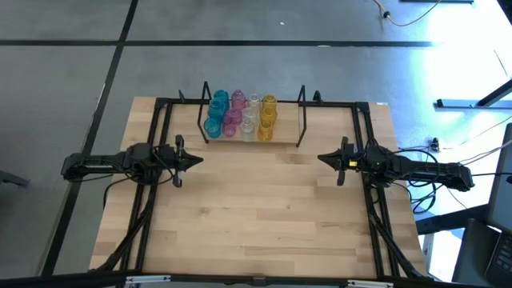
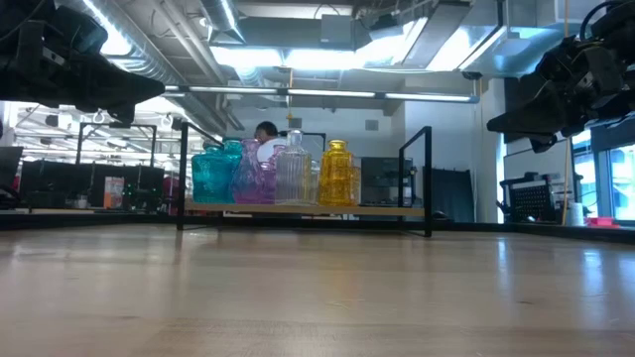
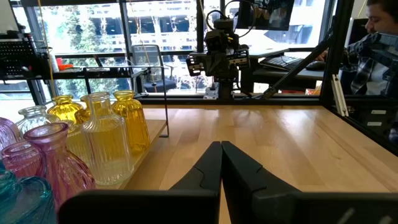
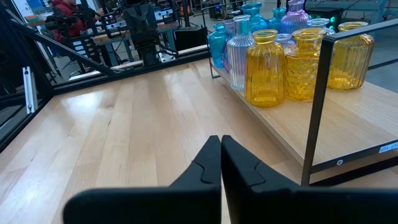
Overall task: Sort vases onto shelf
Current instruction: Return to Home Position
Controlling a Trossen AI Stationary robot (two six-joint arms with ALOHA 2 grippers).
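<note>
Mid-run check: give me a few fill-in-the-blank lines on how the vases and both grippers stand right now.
On the shelf, the vases are grouped by colour: teal, pink, clear, then ____.
The left gripper, over the table on the teal side, is ____.
The right gripper is shut and holds ____.
Missing words: yellow; shut; nothing.

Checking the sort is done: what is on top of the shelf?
On the shelf stand glass vases grouped by colour: teal-blue vases, pink vases, clear vases, yellow vases. Its end nearer the right arm is bare. The vases overlap, so their exact count is hidden.
</note>
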